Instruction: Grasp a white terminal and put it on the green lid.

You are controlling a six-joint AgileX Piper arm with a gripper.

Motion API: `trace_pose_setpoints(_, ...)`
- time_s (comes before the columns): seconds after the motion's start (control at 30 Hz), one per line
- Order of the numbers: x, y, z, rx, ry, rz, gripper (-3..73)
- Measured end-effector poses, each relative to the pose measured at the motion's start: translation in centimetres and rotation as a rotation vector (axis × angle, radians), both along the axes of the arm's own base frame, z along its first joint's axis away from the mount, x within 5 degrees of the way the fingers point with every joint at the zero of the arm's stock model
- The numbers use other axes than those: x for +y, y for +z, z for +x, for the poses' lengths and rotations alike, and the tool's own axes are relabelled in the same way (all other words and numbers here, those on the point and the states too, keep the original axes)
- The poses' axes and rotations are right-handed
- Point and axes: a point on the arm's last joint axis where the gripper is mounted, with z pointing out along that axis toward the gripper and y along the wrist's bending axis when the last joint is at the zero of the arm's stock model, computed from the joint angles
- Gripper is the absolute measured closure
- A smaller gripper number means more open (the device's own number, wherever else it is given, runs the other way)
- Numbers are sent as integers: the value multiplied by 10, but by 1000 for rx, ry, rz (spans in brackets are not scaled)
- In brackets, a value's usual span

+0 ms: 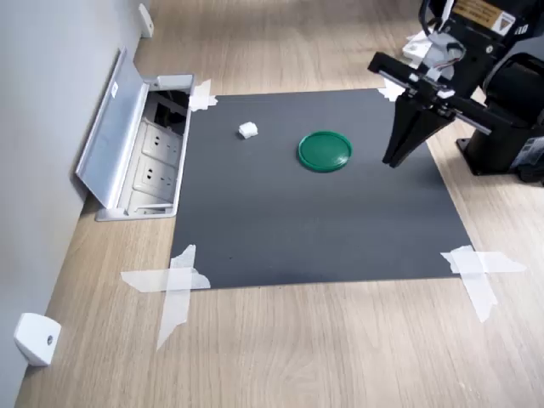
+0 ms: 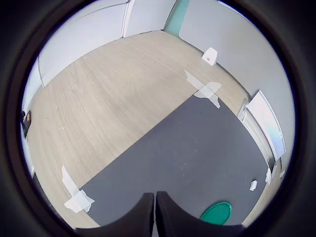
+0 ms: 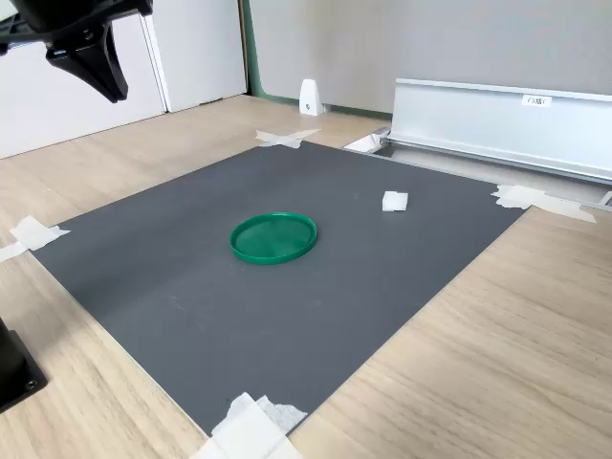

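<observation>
Black gripper [image 2: 155, 213] fingers pressed together, holding nothing, raised above the edge of the dark grey table mat [image 1: 323, 229].

The flat round dark-green plastic lid [image 1: 325, 150] lies near mid-mat. The tiny white plastic terminal block [image 1: 247, 130] sits on the mat apart from the lid, to the first exterior view's left, near the open grey metal desk socket box [image 1: 140, 153].
</observation>
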Motion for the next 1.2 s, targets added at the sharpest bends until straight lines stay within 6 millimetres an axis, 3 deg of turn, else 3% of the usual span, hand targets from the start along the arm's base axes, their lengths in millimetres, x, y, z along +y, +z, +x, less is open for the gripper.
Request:
trace_pose_setpoints(0.93,0,-1,-2,11,38,-32,701)
trace_pose_setpoints(1.1,1,-6,-6,52,119,-77,649)
trace_pose_setpoints(1.2,2,-10,-6,87,163,-114,564)
